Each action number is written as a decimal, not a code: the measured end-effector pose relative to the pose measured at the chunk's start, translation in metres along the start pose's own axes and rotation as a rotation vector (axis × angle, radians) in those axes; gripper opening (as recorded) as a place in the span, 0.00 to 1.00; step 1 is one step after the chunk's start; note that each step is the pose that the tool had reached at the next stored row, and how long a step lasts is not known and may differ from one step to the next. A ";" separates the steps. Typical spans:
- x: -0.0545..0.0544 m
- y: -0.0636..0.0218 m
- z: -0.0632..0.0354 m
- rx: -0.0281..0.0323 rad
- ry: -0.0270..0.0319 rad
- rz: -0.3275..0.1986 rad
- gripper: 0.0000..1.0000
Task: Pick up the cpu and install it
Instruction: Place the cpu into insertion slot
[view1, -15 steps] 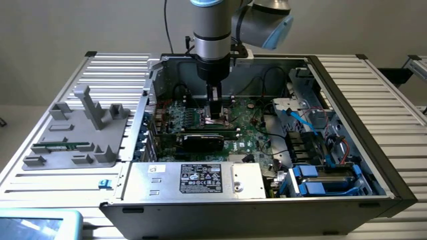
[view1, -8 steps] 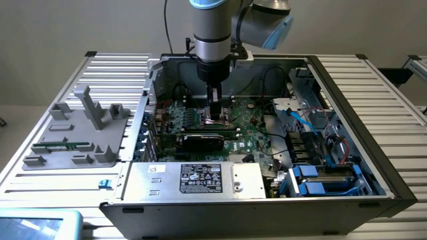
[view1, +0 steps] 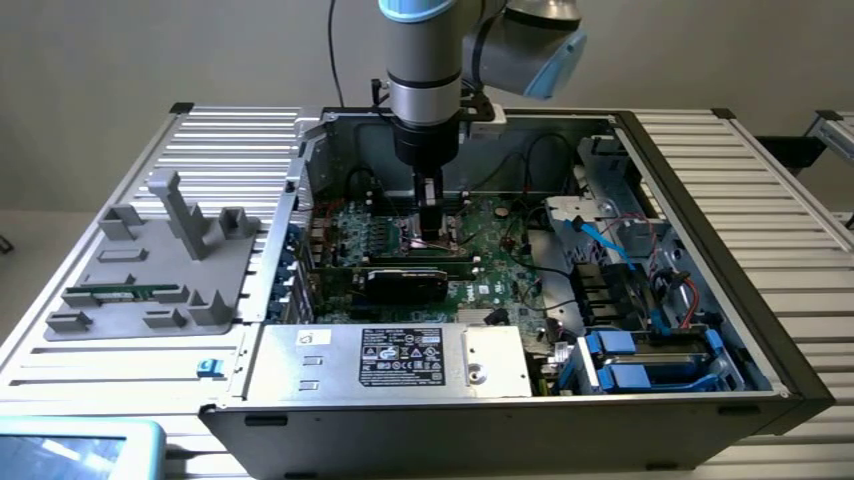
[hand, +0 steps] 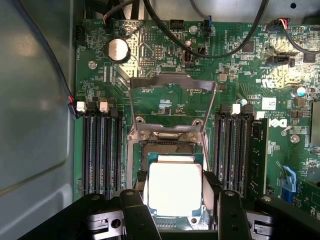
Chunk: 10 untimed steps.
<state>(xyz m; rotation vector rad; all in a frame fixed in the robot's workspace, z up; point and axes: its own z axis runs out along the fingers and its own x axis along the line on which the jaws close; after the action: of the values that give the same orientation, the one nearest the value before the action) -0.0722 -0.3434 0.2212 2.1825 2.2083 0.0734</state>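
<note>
The cpu (hand: 175, 190), a flat square chip with a shiny silver top and a thin green rim, sits between my gripper's two black fingers (hand: 135, 212), which press on its opposite edges. My gripper (hand: 175, 202) is shut on the cpu just over the metal-framed socket (hand: 167, 147); the socket's load plate (hand: 172, 82) is swung up and open. Whether the chip touches the socket bed I cannot tell. In the exterior view my gripper (view1: 434, 238) points straight down, low over the green motherboard (view1: 501, 250) inside the open computer case.
Black memory slots (hand: 100, 150) flank the socket on both sides. Black cables (hand: 210, 50) loop above the board. A black card (view1: 407, 282) and the power supply box (view1: 387, 360) lie nearer the case front. A grey fixture (view1: 147, 270) holding a green memory stick (view1: 127, 294) lies outside.
</note>
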 end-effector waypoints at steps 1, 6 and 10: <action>0.000 0.0000 0.0001 0.0001 -0.0002 0.000 0.53; 0.000 -0.0002 0.0030 0.0001 -0.0001 0.000 0.53; 0.000 -0.0003 0.0047 0.0000 0.0006 0.000 0.53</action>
<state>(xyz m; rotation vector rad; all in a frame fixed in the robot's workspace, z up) -0.0722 -0.3433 0.2165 2.1833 2.2081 0.0741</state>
